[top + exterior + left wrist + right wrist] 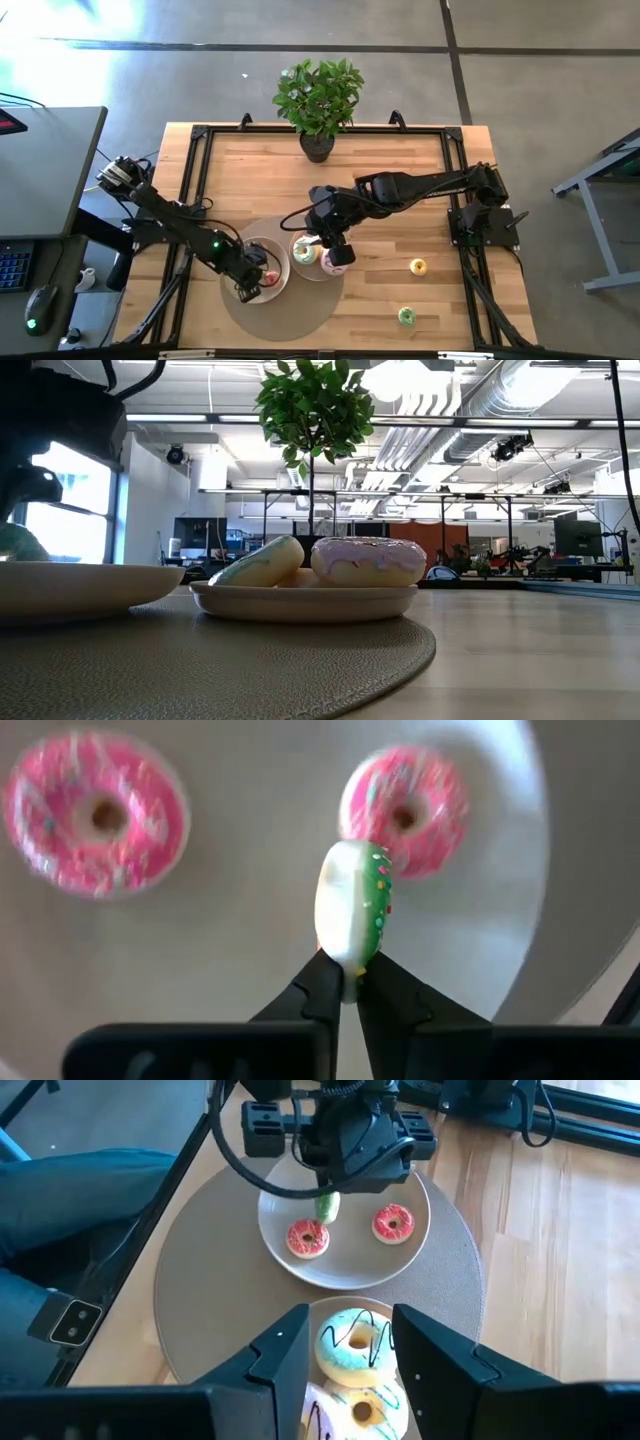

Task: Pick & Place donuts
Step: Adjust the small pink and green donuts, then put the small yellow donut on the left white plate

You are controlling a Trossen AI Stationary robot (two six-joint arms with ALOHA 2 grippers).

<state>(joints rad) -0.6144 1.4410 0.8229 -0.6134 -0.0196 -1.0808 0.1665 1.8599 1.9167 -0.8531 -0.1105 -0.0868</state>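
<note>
L gripper (pixel 350 982) pinched shut on green mini donut (pixel 355 915), on edge over left plate (pixel 415 1245), 2 pink minis (pixel 308 1238) on it at 8 & 3 o'clock | R gripper (pixel 350 1342) jaws part open, holding nothing, I see it over right plate (pixel 300 603) w/ white-green donut (pixel 350 1345) | yellow mini (pixel 418 266) + green mini (pixel 406 316) on table (pixel 400 180) at plates' 3–4 o'clock

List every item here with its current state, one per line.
Left end effector: shut on green mini donut, held on edge above left plate.
Two pink mini donuts: flat on left plate.
Right end effector: open above right plate's large donuts.
Yellow mini donut: on table.
Second green mini donut: on table.
</note>
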